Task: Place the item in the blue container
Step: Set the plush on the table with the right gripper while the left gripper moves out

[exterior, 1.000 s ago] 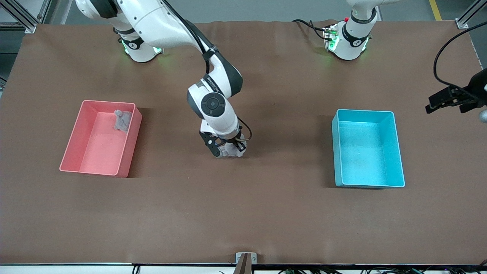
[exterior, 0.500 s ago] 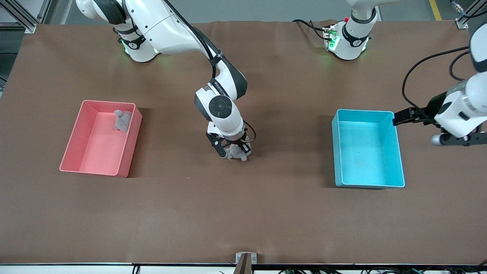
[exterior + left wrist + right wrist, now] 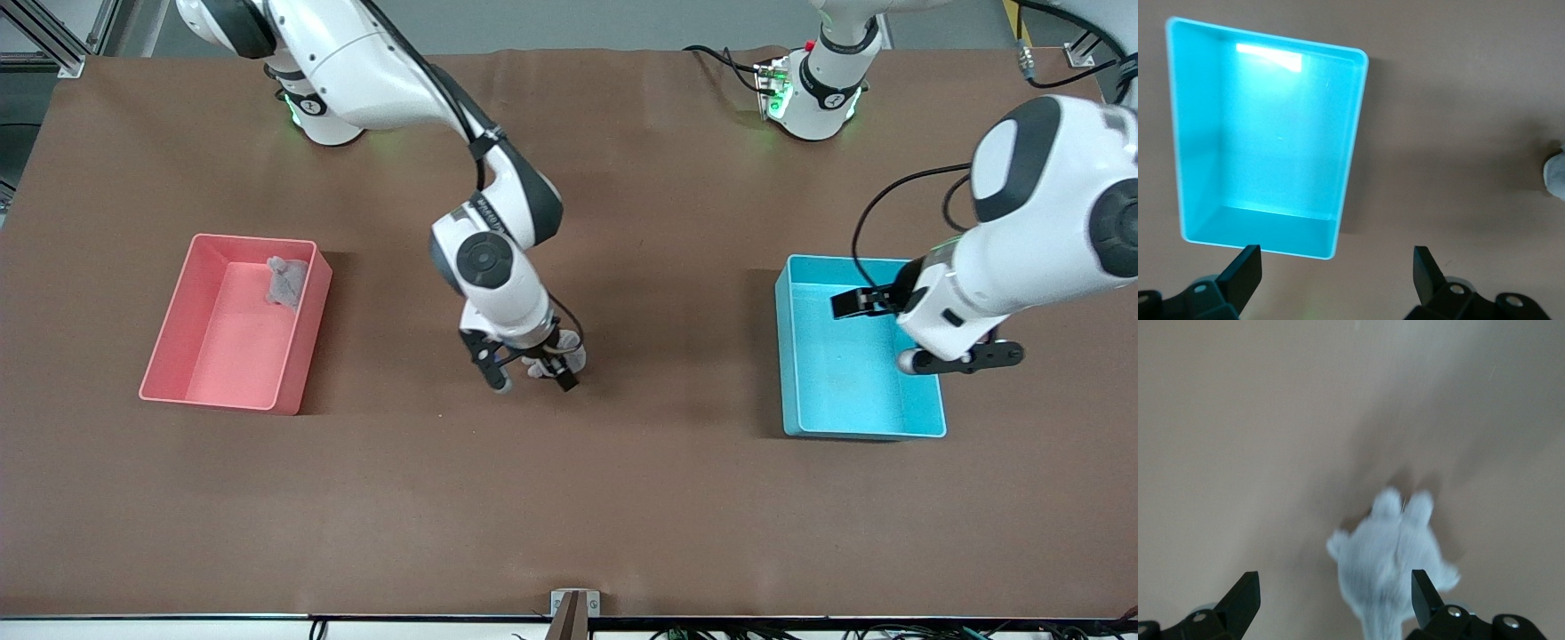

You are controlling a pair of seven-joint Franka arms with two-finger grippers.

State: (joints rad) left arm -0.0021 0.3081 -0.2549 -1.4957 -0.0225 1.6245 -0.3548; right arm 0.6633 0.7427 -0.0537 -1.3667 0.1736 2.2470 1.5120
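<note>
The item is a small pale grey plush toy (image 3: 553,359) lying on the brown table midway between the two bins. My right gripper (image 3: 532,382) hangs low over it, open, its fingers straddling the toy (image 3: 1388,560) without touching it; the toy sits closer to one finger. The blue container (image 3: 845,391) stands toward the left arm's end of the table and holds nothing. My left gripper (image 3: 1335,277) is open and empty, high over the container (image 3: 1265,133), near one of its corners.
A pink bin (image 3: 222,356) stands toward the right arm's end of the table, with a second grey plush toy (image 3: 286,283) in its corner. The left arm's bulky forearm (image 3: 1040,222) hangs over the blue container's edge.
My left arm has swung in from the table's end to above the blue container. My right gripper's fingers have spread apart around the toy, which they were holding before.
</note>
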